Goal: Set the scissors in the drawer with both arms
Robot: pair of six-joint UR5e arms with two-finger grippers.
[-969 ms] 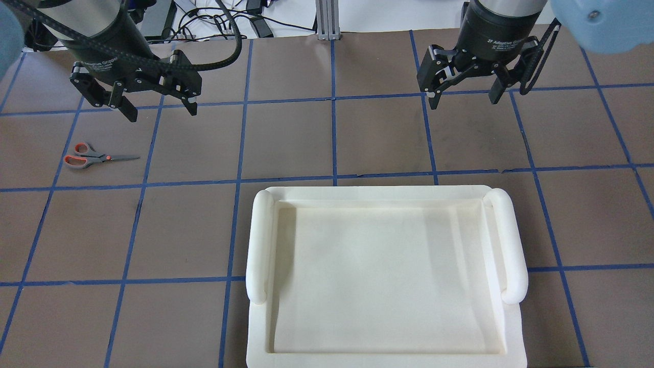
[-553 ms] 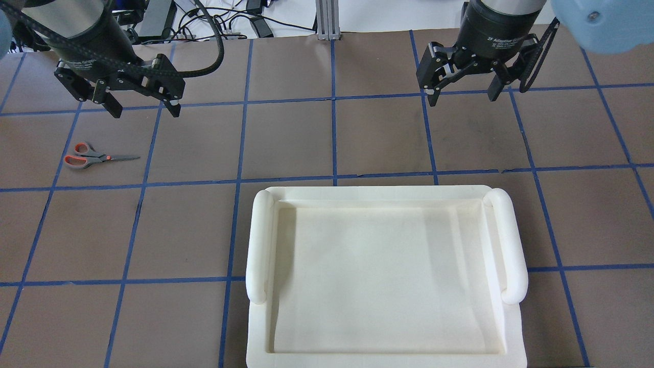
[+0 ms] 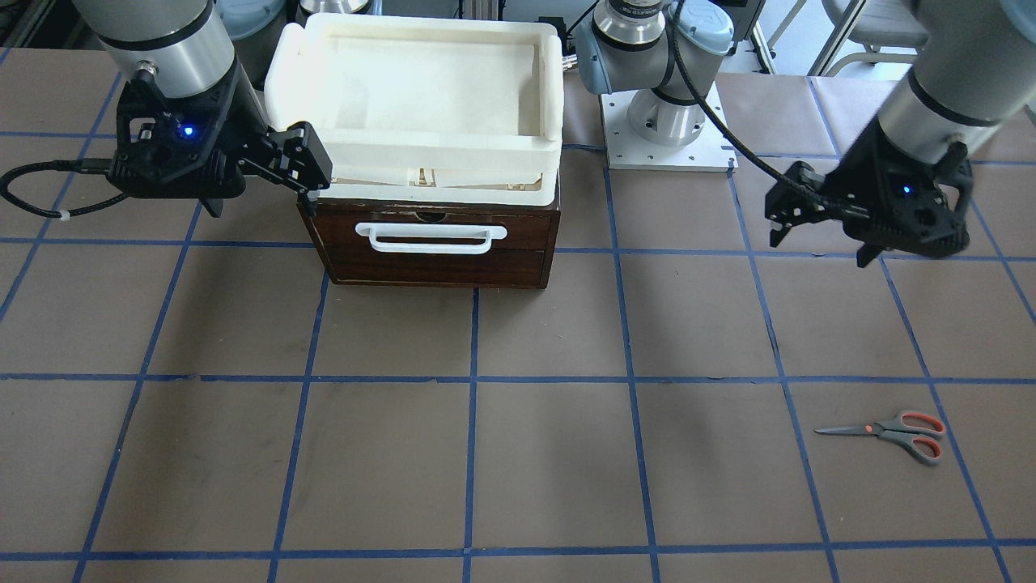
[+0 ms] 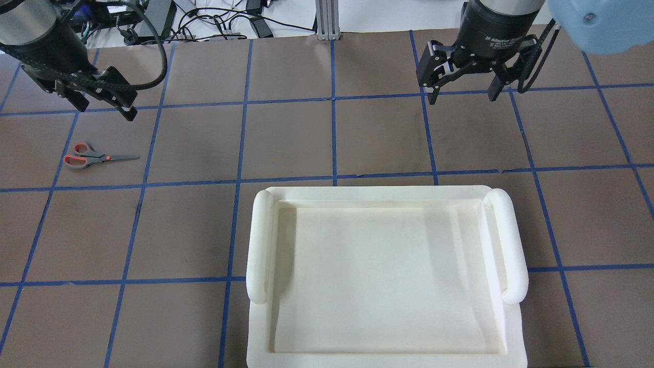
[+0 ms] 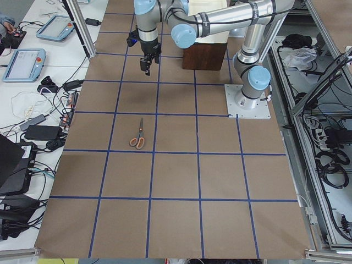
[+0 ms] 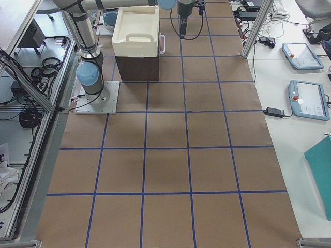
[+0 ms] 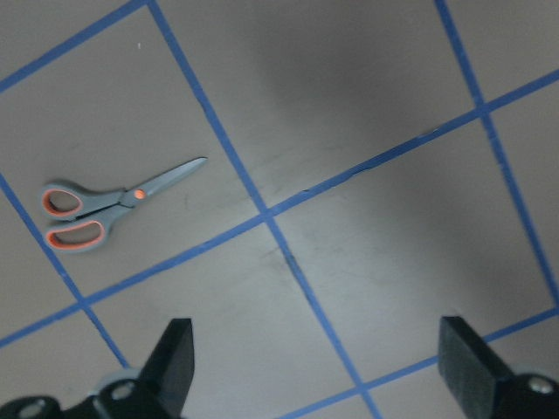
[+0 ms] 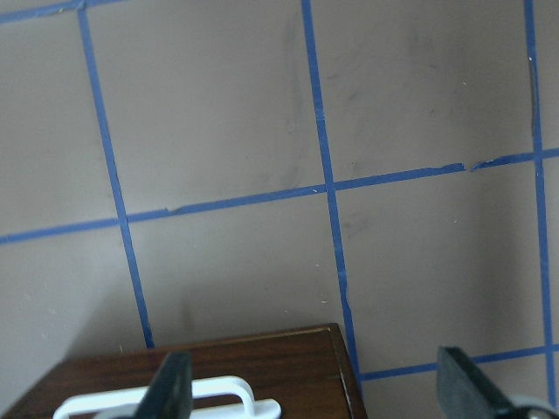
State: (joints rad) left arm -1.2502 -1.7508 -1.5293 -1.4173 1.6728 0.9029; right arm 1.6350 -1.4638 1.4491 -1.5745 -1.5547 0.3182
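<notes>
Two black end effectors hang above the brown bench [image 4: 306, 143], and neither has hold of anything. The left end effector [image 4: 104, 107] has its fingers spread wide, with only bare bench and blue tape lines showing between them. In its wrist view the scissors [image 7: 105, 209] lie up and to the left of that gap, well apart from both fingertips. The right end effector [image 4: 462, 97] is spread just as wide and is just as empty.

The scissors rest flat on the bench on the robot's left side, inside one taped square. Their blades are closed and the tips point toward the middle of the bench. The grey handles with orange loops point toward the left edge. Nothing touches them, and they lie well apart from the drawer [image 3: 437, 259].

The drawer is shut, its dark-brown front sitting flush in a small wooden box, with the white bar handle [image 3: 429, 236] across it. A cream foam tray [image 3: 413, 150] sits on top of the box. In the front-facing view the right end effector is just beside the box's upper corner on the robot's right. I cannot tell whether it touches the box there. Its wrist view shows one end of the handle and a corner of the dark wood at the lower edge, near one finger.
</notes>
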